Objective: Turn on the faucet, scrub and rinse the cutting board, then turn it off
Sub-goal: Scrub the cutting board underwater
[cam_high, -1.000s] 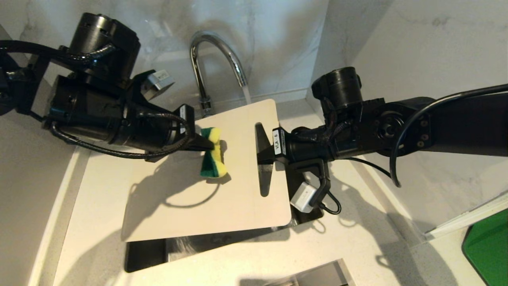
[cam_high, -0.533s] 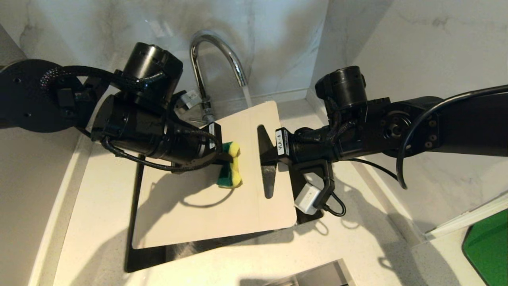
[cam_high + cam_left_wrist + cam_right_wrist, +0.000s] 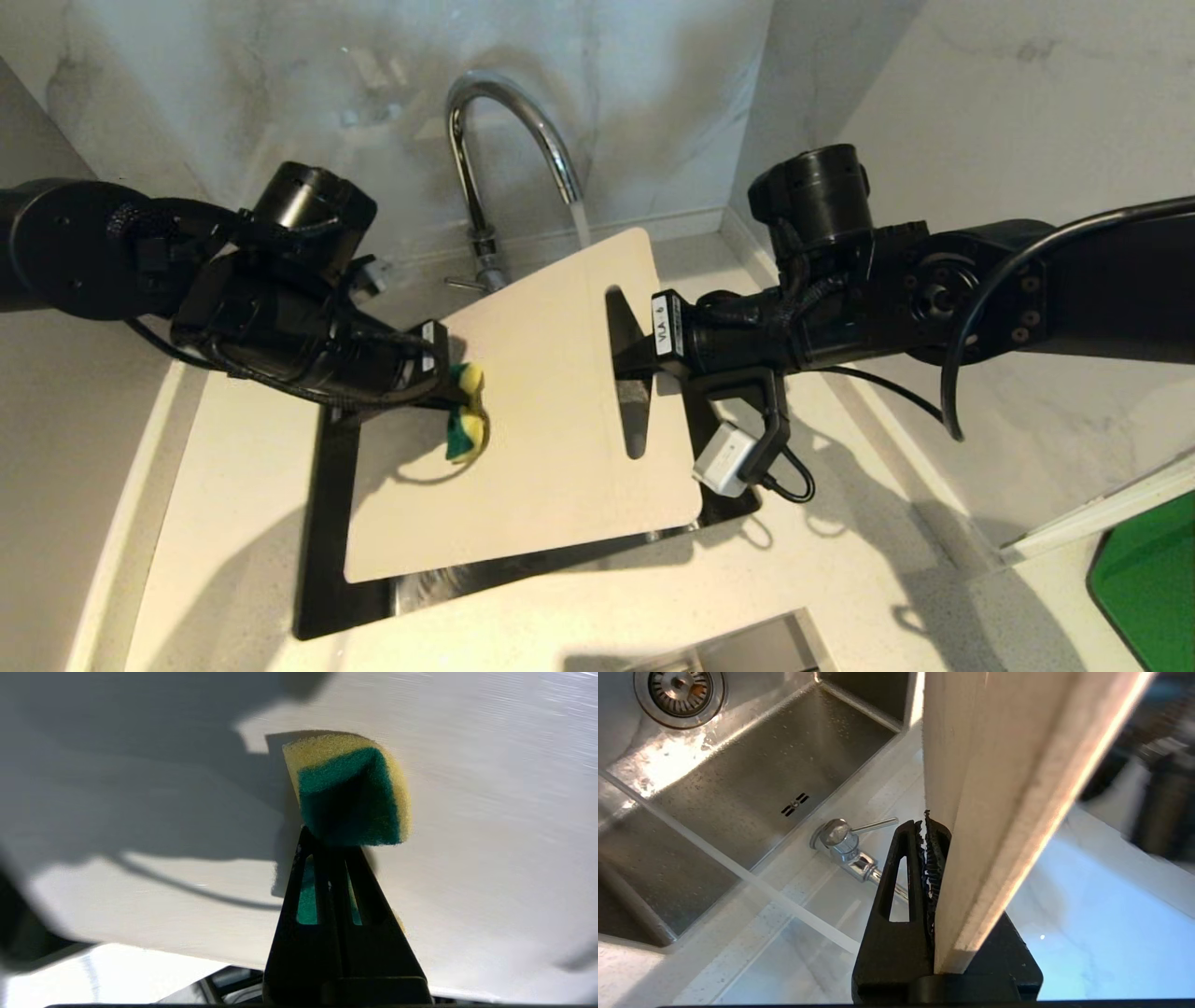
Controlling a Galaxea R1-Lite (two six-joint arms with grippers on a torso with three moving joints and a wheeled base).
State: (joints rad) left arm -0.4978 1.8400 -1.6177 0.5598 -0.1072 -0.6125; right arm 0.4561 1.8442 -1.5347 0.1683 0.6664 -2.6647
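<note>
Over one sink (image 3: 317, 579), left hand (image 3: 455, 403) pinches one sponge (image 3: 465, 425), right hand (image 3: 627, 359) clamps one cutting board (image 3: 541, 420).

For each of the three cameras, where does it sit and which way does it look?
Head view: on the head, looking down at the sink; both arms show.
Left wrist view: behind the left gripper, facing the cutting board; its jaws are shut on the sponge.
Right wrist view: behind the right gripper, which clamps the board's edge, looking along it to the faucet.
Shared: all views show the cutting board.
</note>
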